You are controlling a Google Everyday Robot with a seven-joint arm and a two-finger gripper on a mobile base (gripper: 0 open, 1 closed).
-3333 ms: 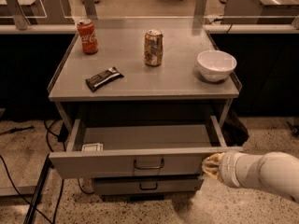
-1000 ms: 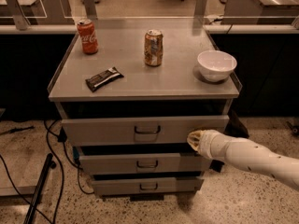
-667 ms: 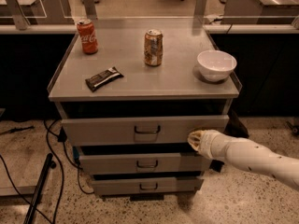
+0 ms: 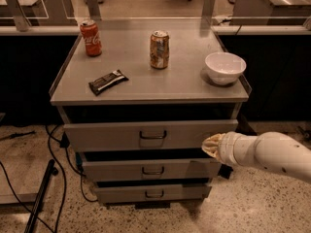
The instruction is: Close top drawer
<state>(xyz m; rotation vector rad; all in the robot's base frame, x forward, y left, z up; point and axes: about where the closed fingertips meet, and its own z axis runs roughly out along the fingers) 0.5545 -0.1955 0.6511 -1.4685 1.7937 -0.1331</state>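
Note:
The top drawer (image 4: pixel 112 135) is a wide grey metal drawer with a dark wire handle (image 4: pixel 152 135) at its centre, the tallest of three fronts. Its front stands nearly flush under the cabinet top, with a dark gap above it. My gripper (image 4: pixel 210 145) comes in from the right on a white arm and has backed away from the right end of the drawer front, at its lower edge.
On the grey cabinet top (image 4: pixel 189 89) stand a red soda can (image 4: pixel 91 38), a tan can (image 4: pixel 159 49), a white bowl (image 4: pixel 224 67) and a dark snack bar (image 4: pixel 108 81). Two shorter drawers (image 4: pixel 116 170) sit below. Black cables (image 4: pixel 53 164) lie on the floor at left.
The drawer stood pulled far out 3.3 s ago; it is pushed in now. Over the last second the gripper has drawn slightly back from the drawer's right end.

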